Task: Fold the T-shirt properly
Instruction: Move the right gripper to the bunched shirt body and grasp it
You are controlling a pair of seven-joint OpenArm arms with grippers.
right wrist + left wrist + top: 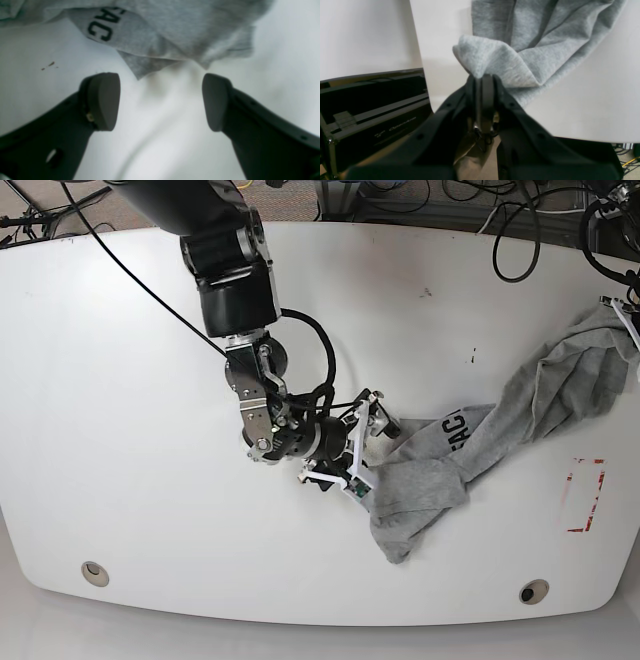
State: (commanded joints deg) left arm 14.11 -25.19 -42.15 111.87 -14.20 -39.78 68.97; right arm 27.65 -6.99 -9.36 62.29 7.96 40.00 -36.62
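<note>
— Where the heather-grey cotton T-shirt (470, 455) lies stretched across the white round-edged tabletop (120, 380), which claw has hold of it?

— The left gripper (485, 78). Its dark fingers are pressed together on a pinched fold of the grey cloth, and the fabric rises straight out from the fingertips and fans away ahead of them in deep creases. In the base view this claw sits at the far right edge of the table, and the shirt runs from it down toward the middle in a long twisted band.

— And the right gripper (161, 101)?

— Spread wide, nothing between the two grey pads (105, 100). Bare white table shows in the gap. The shirt's crumpled edge lies just ahead of the fingertips, near them but not touching in the wrist view. A flap with black block letters (100, 26) sits ahead and to the left of the left-hand pad.

— Can the print be read?

— Only partly: "AC" in the wrist view, something like "FAC" from the base view (452, 428). The rest is folded under.

— What else is near the claws?

— Behind and to the left of the closed left claw, off the table's edge, stands a black hard case with metal trim (370, 117) bearing pale "OpenArm" lettering. On the table, to the left of the open right claw, there are a few small brown specks (50, 64). In the base view a red-outlined rectangle mark (583, 495) lies on the tabletop just beyond the shirt's band, on the near right side.
</note>
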